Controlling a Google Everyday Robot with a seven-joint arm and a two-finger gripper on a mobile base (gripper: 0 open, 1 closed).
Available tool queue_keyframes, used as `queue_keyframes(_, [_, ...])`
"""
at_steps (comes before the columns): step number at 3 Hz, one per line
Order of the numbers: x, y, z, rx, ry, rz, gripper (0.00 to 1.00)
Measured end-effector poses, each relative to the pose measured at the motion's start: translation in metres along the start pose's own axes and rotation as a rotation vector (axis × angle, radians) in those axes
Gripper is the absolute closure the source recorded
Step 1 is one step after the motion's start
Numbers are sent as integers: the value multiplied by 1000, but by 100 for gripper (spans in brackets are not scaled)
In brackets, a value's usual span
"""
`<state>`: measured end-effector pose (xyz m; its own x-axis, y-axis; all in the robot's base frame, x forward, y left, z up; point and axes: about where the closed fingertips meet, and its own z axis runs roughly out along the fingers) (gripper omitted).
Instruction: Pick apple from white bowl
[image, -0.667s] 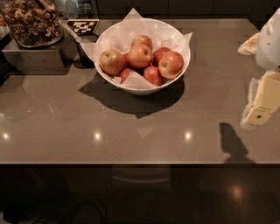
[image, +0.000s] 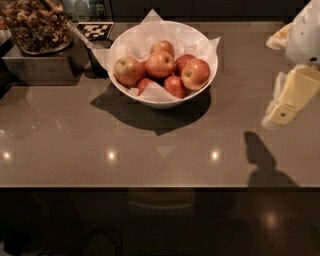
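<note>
The apple (image: 195, 73) lies at the right side of the pile in the bowl (image: 161, 101), red with a yellowish blush on top, touching a darker apple behind it and another at its lower left. Six other apples (image: 160, 63) fill the rest of the bowl, the leftmost paler and yellower. Crumpled white paper (image: 150, 26) lines the bowl, its corners poking up past the rim at the top, left and right. The bowl stands on the grey-brown table (image: 150, 150) in the upper middle of the frame and casts a dark shadow toward the lower left. The gripper (image: 287, 100) hangs at the right edge of the frame, well apart from the bowl and level with it, pale yellow and slanting down to the left; it is wide open. Its shadow (image: 261, 159) falls on the table below it. In the upper left a jar of nuts (image: 35, 22) sits on a metal box (image: 42, 67), with a checkered tag (image: 95, 30) just beside it.
</note>
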<state>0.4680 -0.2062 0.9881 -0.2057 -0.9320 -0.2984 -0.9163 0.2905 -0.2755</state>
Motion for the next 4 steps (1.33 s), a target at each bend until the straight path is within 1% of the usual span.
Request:
queue_keyframes(1, [-25, -34, 10, -18, -106, 25, 0])
queue_keyframes(2, [-47, -68, 28, -42, -190, 111, 0])
queue_keyframes(3, [-65, -91, 53, -73, -248, 216, 0])
queue_keyframes(4, [-67, -93, 57, -79, -251, 230, 0])
